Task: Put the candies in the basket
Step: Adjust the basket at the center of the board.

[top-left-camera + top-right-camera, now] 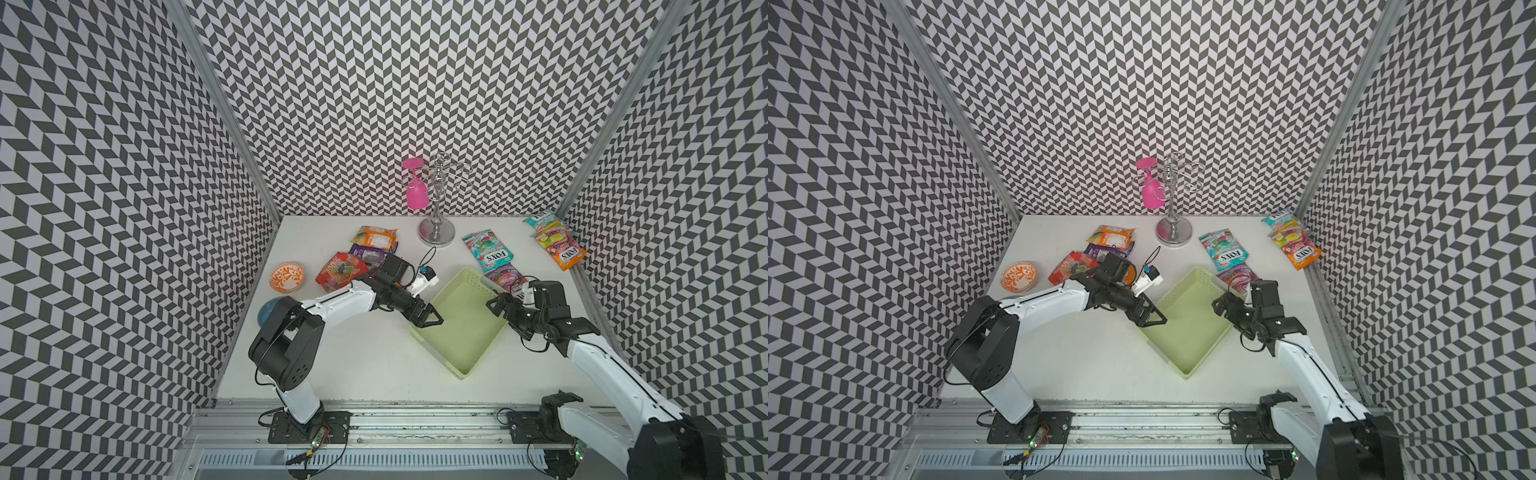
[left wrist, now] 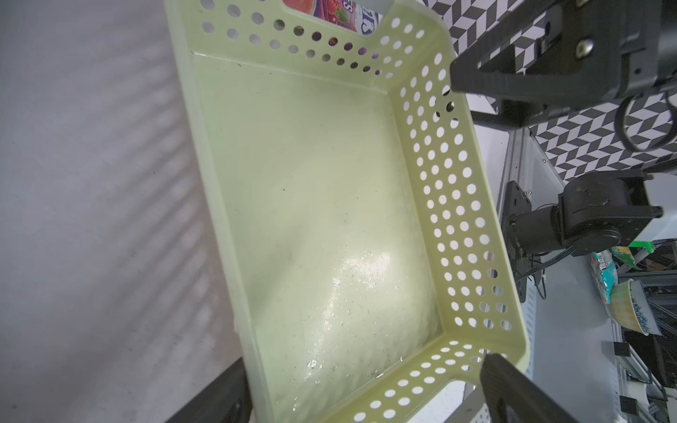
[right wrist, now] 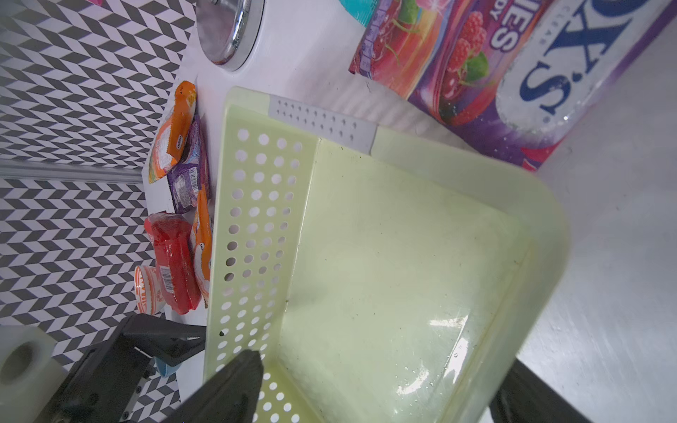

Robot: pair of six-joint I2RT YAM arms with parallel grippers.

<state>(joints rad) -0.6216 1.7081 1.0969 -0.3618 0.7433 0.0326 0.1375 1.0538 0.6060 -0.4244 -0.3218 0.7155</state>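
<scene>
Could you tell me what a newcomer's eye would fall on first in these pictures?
First, the empty pale green basket in the middle of the white table, with the open left gripper and open right gripper at its opposite sides. Then the bright candy bags behind it, one cluster to the left and more to the right. At the back, a pink glass hangs upside down on a metal stand.

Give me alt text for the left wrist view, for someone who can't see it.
The pale green basket fills the view, empty, its walls perforated. A purple candy bag lies just outside one wall; the left gripper hangs open above the basket.
</scene>
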